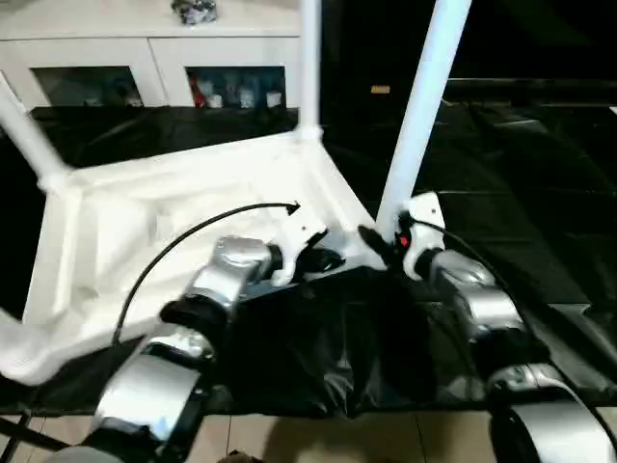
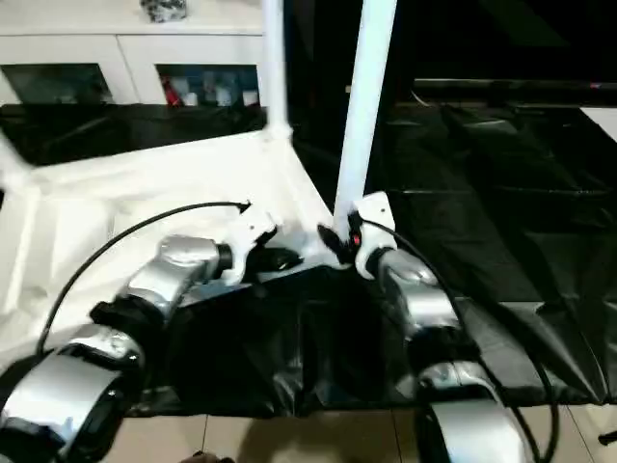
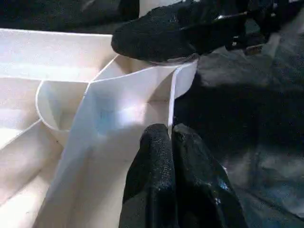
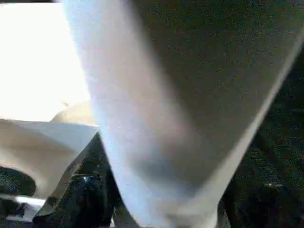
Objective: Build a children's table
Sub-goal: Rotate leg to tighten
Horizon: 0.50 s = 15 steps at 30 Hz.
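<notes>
The children's table lies upside down on a black cloth, its white ribbed top (image 1: 145, 212) facing up. Legs stand in the left corner (image 1: 29, 135) and the far corner (image 1: 308, 58). A third leg (image 1: 424, 96) rises tilted from the near right corner socket. My right gripper (image 1: 381, 241) clasps this leg at its base, a black finger on each side of the tube (image 4: 156, 118). My left gripper (image 3: 171, 130) is shut, and the thin rim (image 3: 183, 78) of the top runs into the cleft between its fingertips, just left of that corner.
A white cabinet (image 1: 145, 58) with glass doors stands behind the table. The black cloth (image 1: 521, 174) spreads to the right and over the near floor. A white piece (image 1: 24, 352) pokes out at the near left corner.
</notes>
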Motion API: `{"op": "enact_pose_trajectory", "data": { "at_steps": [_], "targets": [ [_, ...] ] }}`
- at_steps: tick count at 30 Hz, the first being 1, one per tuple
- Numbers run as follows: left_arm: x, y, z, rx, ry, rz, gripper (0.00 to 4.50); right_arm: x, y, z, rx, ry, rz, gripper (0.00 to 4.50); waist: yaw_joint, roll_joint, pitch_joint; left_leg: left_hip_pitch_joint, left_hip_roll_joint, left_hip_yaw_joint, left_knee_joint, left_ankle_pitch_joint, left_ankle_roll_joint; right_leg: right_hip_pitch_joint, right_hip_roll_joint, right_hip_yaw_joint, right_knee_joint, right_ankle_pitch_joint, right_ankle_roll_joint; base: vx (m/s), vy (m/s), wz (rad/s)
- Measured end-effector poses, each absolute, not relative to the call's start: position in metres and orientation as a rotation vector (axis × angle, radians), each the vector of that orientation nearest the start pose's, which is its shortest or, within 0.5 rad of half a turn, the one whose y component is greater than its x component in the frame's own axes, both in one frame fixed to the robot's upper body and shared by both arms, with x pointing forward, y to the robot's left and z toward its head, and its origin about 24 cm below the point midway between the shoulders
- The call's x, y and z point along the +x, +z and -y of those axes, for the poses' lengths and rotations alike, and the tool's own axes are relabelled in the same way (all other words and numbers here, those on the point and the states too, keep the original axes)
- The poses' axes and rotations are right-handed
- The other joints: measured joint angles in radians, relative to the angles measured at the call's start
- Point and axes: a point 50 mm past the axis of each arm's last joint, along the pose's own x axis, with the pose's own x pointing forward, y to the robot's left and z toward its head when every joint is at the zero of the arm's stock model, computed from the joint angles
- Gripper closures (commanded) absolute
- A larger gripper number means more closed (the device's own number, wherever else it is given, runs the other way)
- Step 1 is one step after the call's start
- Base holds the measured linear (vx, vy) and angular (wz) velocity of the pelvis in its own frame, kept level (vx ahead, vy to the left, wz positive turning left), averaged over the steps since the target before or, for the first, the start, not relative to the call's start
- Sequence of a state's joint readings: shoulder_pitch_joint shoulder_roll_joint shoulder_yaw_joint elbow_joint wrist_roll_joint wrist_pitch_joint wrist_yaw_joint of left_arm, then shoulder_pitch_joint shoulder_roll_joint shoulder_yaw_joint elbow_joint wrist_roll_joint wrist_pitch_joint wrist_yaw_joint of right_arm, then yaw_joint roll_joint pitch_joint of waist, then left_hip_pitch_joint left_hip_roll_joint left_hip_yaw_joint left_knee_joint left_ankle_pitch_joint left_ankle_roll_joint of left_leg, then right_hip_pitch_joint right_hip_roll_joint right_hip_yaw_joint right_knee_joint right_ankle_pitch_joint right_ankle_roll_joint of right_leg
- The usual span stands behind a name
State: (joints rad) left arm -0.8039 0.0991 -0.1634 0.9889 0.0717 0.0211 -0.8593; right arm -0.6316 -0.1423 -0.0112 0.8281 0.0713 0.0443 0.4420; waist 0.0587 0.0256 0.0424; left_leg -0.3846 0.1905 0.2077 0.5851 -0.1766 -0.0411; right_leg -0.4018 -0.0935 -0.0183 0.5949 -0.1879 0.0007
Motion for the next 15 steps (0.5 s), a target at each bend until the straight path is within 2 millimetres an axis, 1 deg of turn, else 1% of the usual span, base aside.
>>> {"op": "enact_pose_trajectory", "data": {
  "at_steps": [1,2,4,7,8,12,15],
  "targets": [
    [0.351,0.048,-0.073,0.253,-1.07,-0.364,4.5,0.353,0.036,0.134,-0.038,0.484,-0.268,1.46,-0.001,-0.001,0.0,0.0,0.0,0.0,0.0,0.0,0.0,0.0,0.0,0.0,0.0,0.0,0.0,0.0,0.0,0.0],
    [0.351,0.048,-0.073,0.253,-1.07,-0.363,4.5,0.353,0.035,0.134,-0.034,0.483,-0.267,1.34,-0.001,-0.001,-0.001,0.0,0.0,0.0,0.0,0.0,0.0,0.0,0.0,0.0,0.0,0.0,0.0,0.0,0.0,0.0],
    [0.352,0.048,-0.074,0.252,-1.063,-0.363,4.5,0.352,0.034,0.132,-0.016,0.486,-0.269,1.29,-0.004,-0.002,-0.001,0.0,0.0,0.0,0.001,0.0,0.0,0.0,0.0,0.0,0.0,0.0,0.0,0.0,0.0,0.0],
    [0.352,0.048,-0.076,0.258,-1.068,-0.358,4.5,0.351,0.035,0.131,0.008,0.516,-0.262,0.91,-0.009,-0.002,-0.001,0.0,0.0,0.0,0.0,0.0,0.0,0.0,0.0,0.0,0.0,0.001,-0.001,0.0,0.0,0.0],
    [0.352,0.048,-0.077,0.261,-1.076,-0.356,4.5,0.35,0.035,0.132,0.009,0.538,-0.258,0.91,-0.01,-0.002,-0.001,0.0,0.0,0.0,0.0,0.0,0.0,0.0,0.0,0.0,0.0,0.001,-0.001,0.0,0.0,0.0],
    [0.35,0.049,-0.082,0.266,-1.13,-0.353,4.5,0.344,0.034,0.139,-0.028,0.635,-0.238,0.5,-0.008,-0.002,-0.001,-0.001,0.001,0.0,-0.001,0.0,0.0,0.0,0.001,-0.001,-0.001,0.0,0.0,0.0,0.0,0.0],
    [0.347,0.049,-0.089,0.271,-1.185,-0.355,4.5,0.336,0.034,0.142,-0.043,0.732,-0.226,0.5,-0.005,-0.002,-0.001,-0.001,0.002,0.0,-0.002,0.0,0.001,-0.001,0.001,-0.002,-0.001,0.0,0.001,0.0,0.0,0.0]
  ]
}}
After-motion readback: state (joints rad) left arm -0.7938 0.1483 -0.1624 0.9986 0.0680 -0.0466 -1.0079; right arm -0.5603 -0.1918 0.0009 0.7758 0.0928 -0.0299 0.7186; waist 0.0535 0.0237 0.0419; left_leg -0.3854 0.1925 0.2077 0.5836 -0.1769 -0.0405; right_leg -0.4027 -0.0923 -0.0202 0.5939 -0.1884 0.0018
